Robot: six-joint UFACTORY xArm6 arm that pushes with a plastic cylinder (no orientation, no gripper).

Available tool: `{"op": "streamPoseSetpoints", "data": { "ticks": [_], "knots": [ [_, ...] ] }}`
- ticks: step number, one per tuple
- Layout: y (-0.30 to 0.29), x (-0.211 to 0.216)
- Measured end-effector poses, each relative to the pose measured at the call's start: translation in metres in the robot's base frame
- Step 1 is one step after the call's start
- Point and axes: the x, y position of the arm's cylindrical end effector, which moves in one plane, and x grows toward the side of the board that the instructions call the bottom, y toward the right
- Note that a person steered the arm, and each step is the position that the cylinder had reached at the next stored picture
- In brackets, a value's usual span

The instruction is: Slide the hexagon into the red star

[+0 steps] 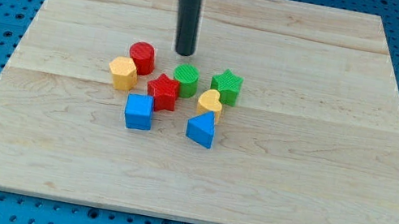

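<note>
The yellow hexagon (pixel 122 73) sits left of the cluster near the board's middle. The red star (pixel 162 91) lies just to its right, a small gap between them. My tip (pixel 184 52) is above the cluster in the view, just above the green cylinder (pixel 185 80) and right of the red cylinder (pixel 141 57). It touches no block that I can see.
A green star (pixel 227 86) sits at the cluster's right, a yellow heart (pixel 210 103) below it, a blue triangle (pixel 200 130) below that, and a blue cube (pixel 139 111) under the red star. All lie on the wooden board (pixel 324 151).
</note>
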Motion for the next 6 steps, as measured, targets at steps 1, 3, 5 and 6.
{"op": "streamPoseSetpoints", "data": {
  "ticks": [1, 3, 5, 6],
  "knots": [
    [-0.074, -0.002],
    [-0.068, 0.02],
    [-0.123, 0.022],
    [-0.067, 0.057]
  ]
}}
